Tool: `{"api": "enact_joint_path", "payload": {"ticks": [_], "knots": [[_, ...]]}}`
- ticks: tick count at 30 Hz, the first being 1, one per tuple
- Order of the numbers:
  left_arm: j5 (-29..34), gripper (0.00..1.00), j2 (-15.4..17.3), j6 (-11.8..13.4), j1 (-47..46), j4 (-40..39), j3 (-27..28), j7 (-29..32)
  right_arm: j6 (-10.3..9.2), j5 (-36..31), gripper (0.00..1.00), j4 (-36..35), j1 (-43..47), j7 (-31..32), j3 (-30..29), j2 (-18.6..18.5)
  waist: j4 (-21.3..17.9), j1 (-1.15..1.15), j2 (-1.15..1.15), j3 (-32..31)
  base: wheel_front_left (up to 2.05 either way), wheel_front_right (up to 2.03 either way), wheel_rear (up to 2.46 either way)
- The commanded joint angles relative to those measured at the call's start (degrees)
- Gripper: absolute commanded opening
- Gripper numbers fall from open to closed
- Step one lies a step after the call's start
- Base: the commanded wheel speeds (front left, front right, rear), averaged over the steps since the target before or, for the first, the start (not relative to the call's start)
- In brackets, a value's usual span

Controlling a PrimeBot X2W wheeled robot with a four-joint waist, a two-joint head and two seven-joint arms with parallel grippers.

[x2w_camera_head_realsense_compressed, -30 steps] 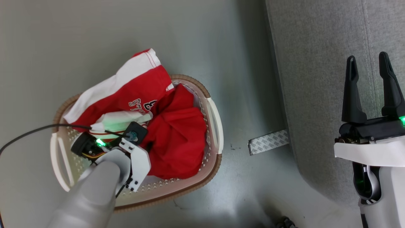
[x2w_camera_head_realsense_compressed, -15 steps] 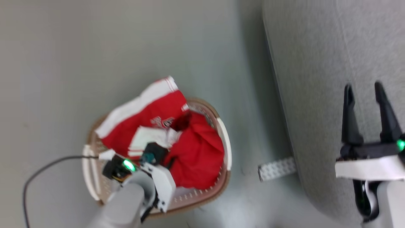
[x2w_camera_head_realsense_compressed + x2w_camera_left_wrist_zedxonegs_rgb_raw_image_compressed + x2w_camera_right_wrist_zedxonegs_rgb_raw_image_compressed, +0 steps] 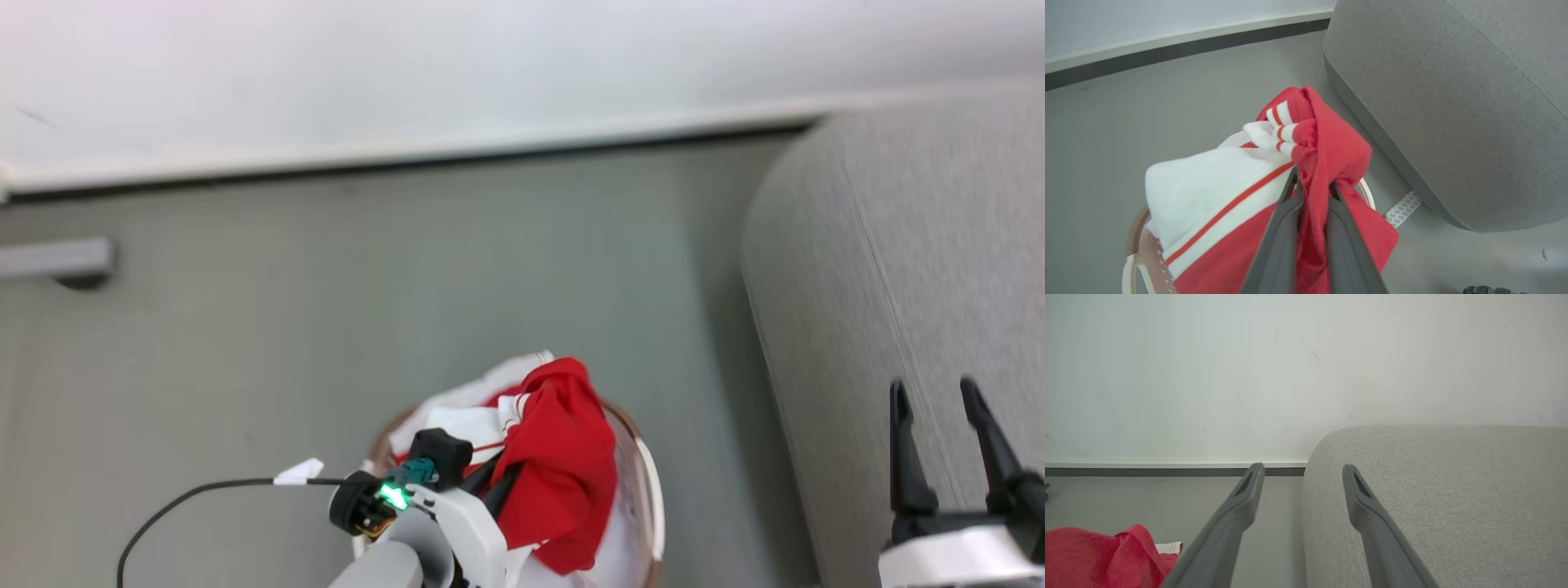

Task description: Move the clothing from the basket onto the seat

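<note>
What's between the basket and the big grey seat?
Grey floor, plus a patterned tape strip beside the seat, in the left wrist view.

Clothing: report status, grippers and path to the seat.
Left gripper shut on clothing, right gripper open. Clothing hangs above basket, not yet on seat. No obstacle seen toward seat.

The right claw [image 3: 1302,468] spread wide at 6 o'clock; grey seat [image 3: 1453,490] at 4 o'clock, red clothing [image 3: 1098,555] at 8 o'clock.
</note>
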Motion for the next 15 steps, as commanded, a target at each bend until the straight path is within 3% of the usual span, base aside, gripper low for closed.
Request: {"api": "enact_joint_path", "payload": {"ticks": [1,9,15], "knots": [[-0.46,0.0,0.92,0.89,1.28,-2.04,0.55,0.54,-0.14,-0.51,1.0,0.33,1.97,-0.17,-0.35,-0.23,5.52,0.01,0.0,-7.88,0.0,0.0,0.0],[-3.16,0.0,3.68,4.01,4.91,-14.12,2.79,4.75,-0.14,-1.63,1.0,1.73,7.1,-0.16,-0.88,-0.23,8.1,0.01,0.0,-15.79,0.0,0.0,0.0],[-3.96,0.0,6.53,6.44,6.28,-22.17,4.32,7.79,-0.14,-1.71,1.0,1.7,8.83,-0.17,-0.9,-0.23,8.62,0.01,0.0,-17.98,0.0,0.0,0.0]]}}
